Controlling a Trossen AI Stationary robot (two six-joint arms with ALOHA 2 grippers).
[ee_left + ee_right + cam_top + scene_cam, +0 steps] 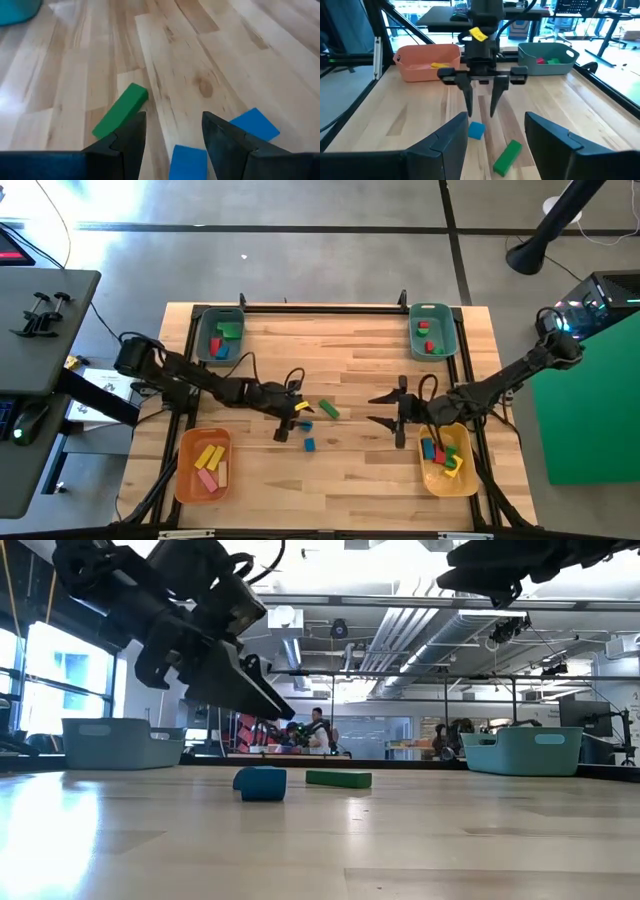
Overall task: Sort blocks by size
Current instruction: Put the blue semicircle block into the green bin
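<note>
My left gripper [283,423], jaws apart and empty, hangs mid-table over the blue block [189,161]; the green bar [328,410] probably angles toward the near-right corner.

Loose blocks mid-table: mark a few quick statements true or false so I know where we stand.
1. A green bar lies loose on the table. True.
2. The left gripper holds a red cube. False: its fingers are open and hold nothing.
3. Two blue blocks lie near the left gripper. True.
4. The right gripper is inside the yellow bin. False: it hangs open above bare table.
5. The orange bin holds blocks. True.
</note>
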